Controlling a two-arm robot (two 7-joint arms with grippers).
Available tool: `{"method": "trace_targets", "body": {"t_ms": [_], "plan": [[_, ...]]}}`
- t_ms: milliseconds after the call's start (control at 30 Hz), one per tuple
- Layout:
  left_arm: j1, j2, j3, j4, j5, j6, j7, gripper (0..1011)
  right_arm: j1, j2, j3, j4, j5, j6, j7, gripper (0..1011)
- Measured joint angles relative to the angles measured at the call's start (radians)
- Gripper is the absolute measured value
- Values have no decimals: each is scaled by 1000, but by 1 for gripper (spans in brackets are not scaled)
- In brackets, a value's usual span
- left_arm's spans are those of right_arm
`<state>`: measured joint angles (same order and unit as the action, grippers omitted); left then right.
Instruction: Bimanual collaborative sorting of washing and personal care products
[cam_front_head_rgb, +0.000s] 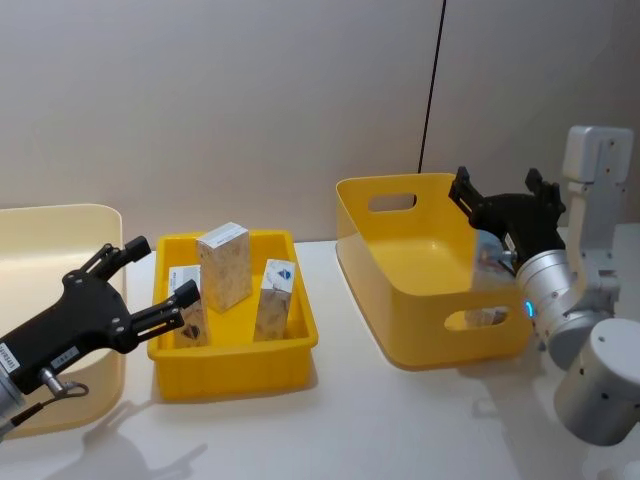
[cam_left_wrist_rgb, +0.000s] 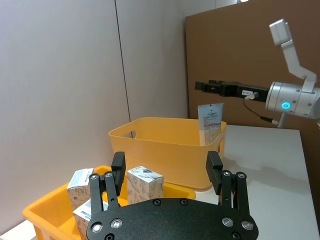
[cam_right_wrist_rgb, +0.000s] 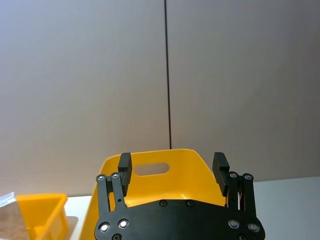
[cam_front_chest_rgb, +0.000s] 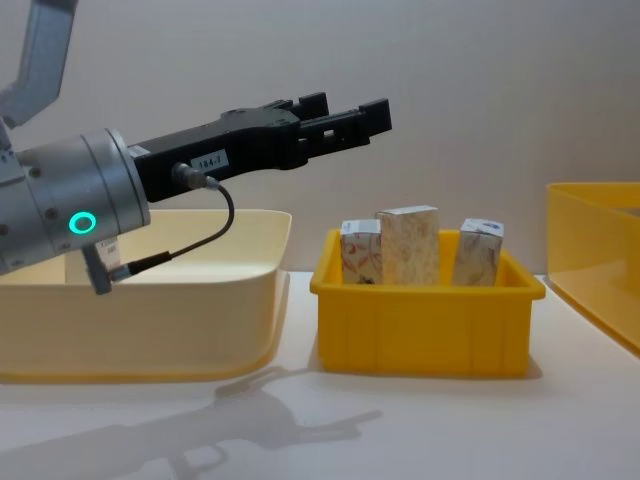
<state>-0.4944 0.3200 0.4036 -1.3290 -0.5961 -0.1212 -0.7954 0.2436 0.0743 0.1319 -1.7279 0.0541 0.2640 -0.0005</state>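
Three cream marbled cartons (cam_front_head_rgb: 223, 265) (cam_front_chest_rgb: 408, 245) stand upright in the small yellow bin (cam_front_head_rgb: 230, 362). My left gripper (cam_front_head_rgb: 165, 268) hovers open just left of them, above the bin's left rim, with nothing between its fingers (cam_left_wrist_rgb: 118, 165). A pale-blue tube (cam_left_wrist_rgb: 210, 122) stands on end against the far-right inner wall of the large yellow bin (cam_front_head_rgb: 400, 240). Directly above it my right gripper (cam_front_head_rgb: 498, 180) is open and apart from the tube (cam_front_head_rgb: 488, 250). In the right wrist view the right gripper (cam_right_wrist_rgb: 172, 162) is empty over the bin.
A cream tub (cam_front_head_rgb: 60, 225) (cam_front_chest_rgb: 150, 290) sits at the far left beside the small bin. White tabletop (cam_front_head_rgb: 350, 420) lies in front of both bins, and a gap separates them. A plain wall stands close behind.
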Motion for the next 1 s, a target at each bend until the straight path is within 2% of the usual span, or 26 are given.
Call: {"method": "trace_targets", "body": {"t_ms": [267,433,667,1000], "plan": [[2,0,0,-2,2,0,6,1003,-10,4,-4,-13,7,-2,9,1001],[11,3,2,-13,18,4,36,1003,-28,23,-31,-14,22,-18,12,1001],[38,9,8,-44,58,18,116,1003,-81,78,-107,-20,71,-68,26,1001],[81,20,16,-94,124,42,247,1003,-174,177,-240,-31,158,-154,49,1001]]}}
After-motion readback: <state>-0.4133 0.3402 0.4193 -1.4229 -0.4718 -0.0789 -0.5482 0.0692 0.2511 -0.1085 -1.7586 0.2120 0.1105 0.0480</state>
